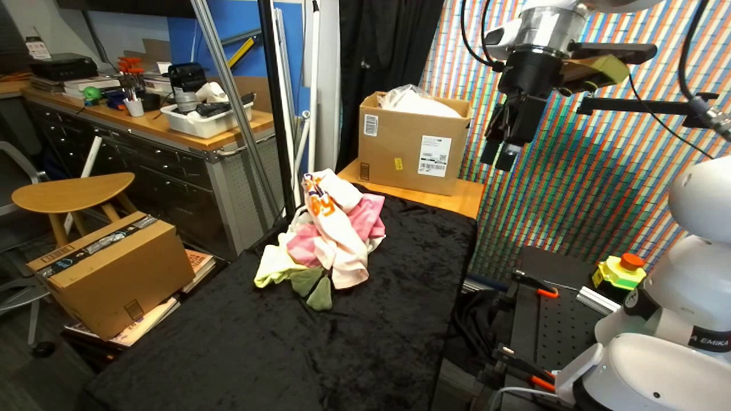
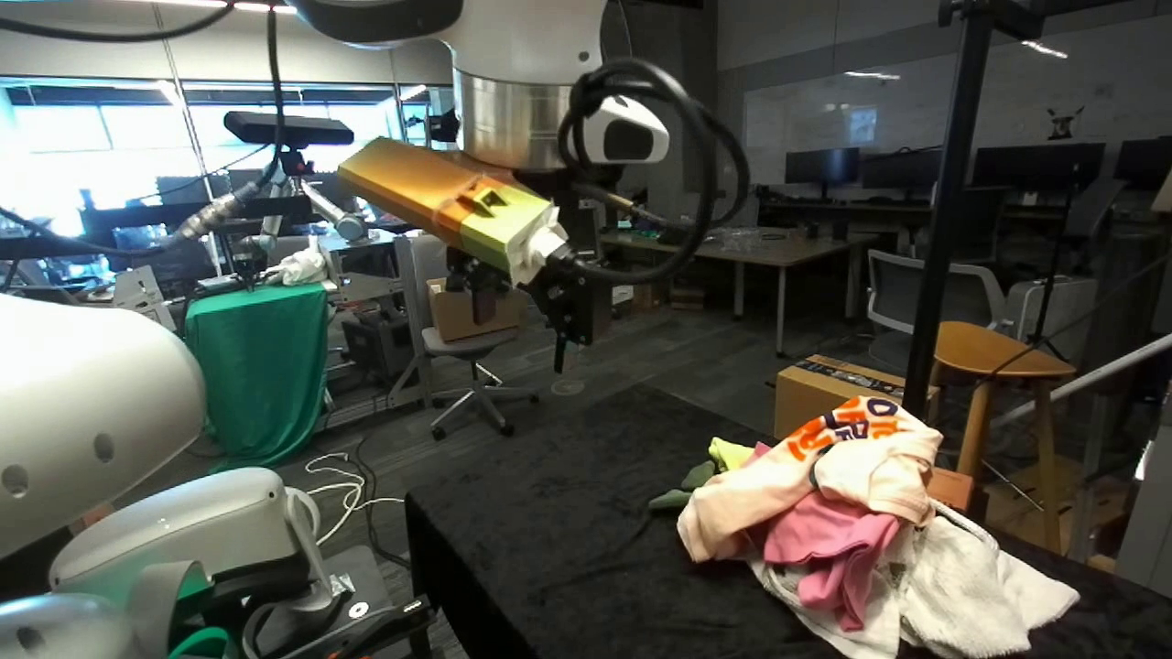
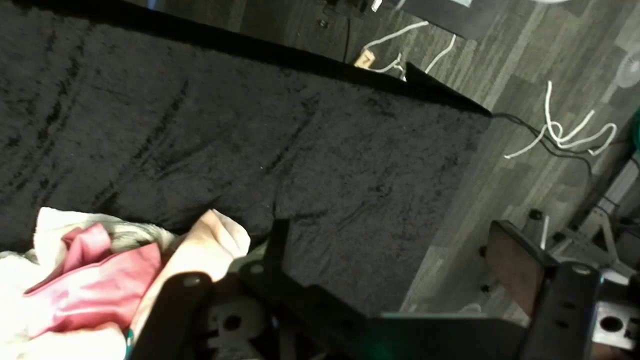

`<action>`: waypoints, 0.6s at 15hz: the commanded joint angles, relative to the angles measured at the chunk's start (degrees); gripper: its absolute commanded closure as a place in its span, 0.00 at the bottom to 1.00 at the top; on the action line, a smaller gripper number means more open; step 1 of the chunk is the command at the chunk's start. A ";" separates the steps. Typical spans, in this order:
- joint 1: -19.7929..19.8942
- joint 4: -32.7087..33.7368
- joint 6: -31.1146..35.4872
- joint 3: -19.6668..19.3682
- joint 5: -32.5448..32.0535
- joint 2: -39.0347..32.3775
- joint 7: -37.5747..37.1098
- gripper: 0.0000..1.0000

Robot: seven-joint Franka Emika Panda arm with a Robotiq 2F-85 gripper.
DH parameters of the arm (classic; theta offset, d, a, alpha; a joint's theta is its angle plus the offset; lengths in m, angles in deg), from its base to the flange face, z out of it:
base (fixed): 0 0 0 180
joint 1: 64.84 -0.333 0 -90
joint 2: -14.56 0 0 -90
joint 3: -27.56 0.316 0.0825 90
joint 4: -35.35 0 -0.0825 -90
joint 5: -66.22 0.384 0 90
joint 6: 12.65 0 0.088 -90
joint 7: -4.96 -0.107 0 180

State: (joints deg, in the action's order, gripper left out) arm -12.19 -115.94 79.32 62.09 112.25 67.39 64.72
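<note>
My gripper hangs high above the black-covered table, pointing down. In the wrist view its fingers stand wide apart, and nothing is between them. A heap of cloths lies on the table, well below the gripper and apart from it. On top is a pale peach cloth with orange and purple lettering. Folded under it is a pink cloth. A white towel spreads at one side. Yellow-green cloth and dark green cloth stick out at the other. Parts of the cloths cover each other.
Behind the table stands an open cardboard box with white plastic inside. A taped box sits beside the table, near a wooden stool. A black post rises close to the heap. White cords lie on the floor.
</note>
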 commanded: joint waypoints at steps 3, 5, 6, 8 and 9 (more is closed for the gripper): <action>-23.76 -5.09 17.17 -15.30 -0.18 -3.24 -16.41 0.00; -30.85 -5.18 20.26 -20.77 -5.74 -4.99 -19.13 0.00; -33.81 -5.96 22.64 -22.36 -5.68 -4.93 -20.55 0.00; -27.28 -6.08 19.43 -17.09 -0.18 -3.03 -17.16 0.00; -27.36 -6.17 19.64 -17.35 -0.18 -3.11 -17.18 0.00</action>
State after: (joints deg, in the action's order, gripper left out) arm -39.55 -122.12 98.96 44.74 112.07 64.27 47.54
